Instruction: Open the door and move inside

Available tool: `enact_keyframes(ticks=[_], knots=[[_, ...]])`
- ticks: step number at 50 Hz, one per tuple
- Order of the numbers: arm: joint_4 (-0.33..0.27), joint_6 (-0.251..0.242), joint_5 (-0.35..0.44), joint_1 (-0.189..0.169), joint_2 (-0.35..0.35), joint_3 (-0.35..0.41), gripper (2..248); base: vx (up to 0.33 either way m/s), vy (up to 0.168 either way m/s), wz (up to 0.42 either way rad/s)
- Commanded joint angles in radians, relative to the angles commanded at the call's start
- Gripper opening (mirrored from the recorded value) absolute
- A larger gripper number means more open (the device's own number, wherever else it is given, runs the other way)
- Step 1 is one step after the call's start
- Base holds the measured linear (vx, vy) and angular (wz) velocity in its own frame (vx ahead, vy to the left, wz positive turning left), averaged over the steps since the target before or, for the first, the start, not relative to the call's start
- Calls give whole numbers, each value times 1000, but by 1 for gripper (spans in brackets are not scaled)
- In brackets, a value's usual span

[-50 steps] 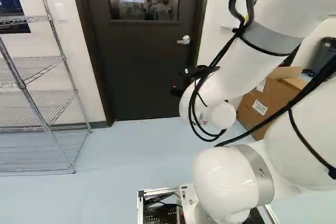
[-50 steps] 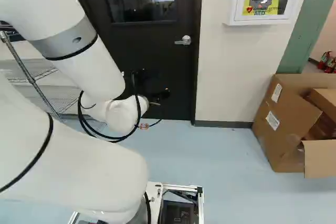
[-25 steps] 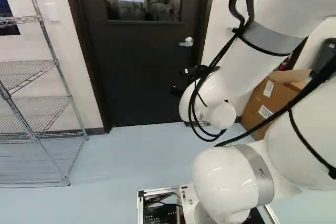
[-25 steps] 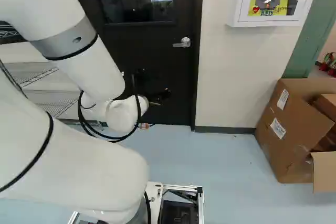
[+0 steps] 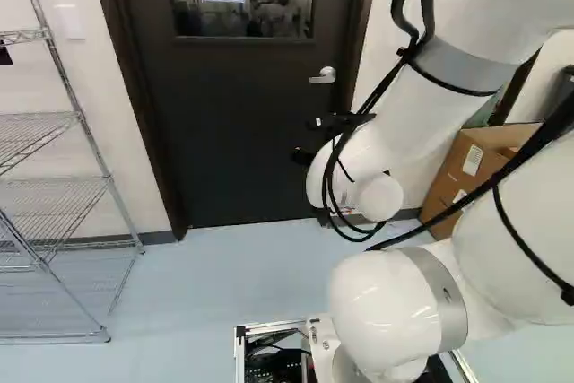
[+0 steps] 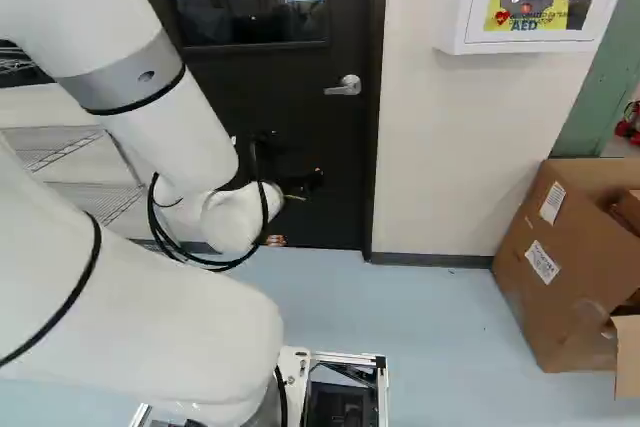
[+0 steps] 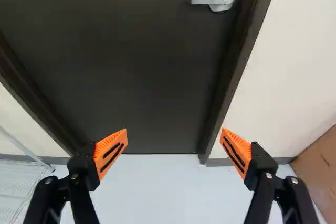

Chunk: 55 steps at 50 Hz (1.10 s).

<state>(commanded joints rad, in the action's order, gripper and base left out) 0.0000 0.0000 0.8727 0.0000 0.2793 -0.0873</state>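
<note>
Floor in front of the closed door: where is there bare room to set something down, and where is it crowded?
Bare floor shows between the door and the base frame, from the wire shelving across to the cardboard box. Those two crowd its ends; the arm reaches over the middle. Nothing sits between the open jaws.

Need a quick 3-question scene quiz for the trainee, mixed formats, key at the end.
1. True or false: the door stands wide open.
2. Fill in: in the right base view, the handle sits near the door's ____ edge.
3. Pick one. The end effector is: a) shut on the handle; b) open, gripping nothing; c) shut on the rack.

Key: 1 false; 2 right; 3 b.
</note>
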Motion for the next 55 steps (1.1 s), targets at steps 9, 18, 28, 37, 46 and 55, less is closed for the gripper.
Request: enact_keyframes(ticks=[9,18,28,37,46,55], knots=[[0,0,0,0,0,0,247,196,-2,-16],[0,0,0,0,0,0,247,191,-2,-19],[0,0,0,0,0,0,247,184,-3,-21],[0,0,0,0,0,0,247,178,0,-25],[0,0,0,0,0,0,247,182,0,-26],[0,0,0,0,-9,-8,247,141,0,-27]])
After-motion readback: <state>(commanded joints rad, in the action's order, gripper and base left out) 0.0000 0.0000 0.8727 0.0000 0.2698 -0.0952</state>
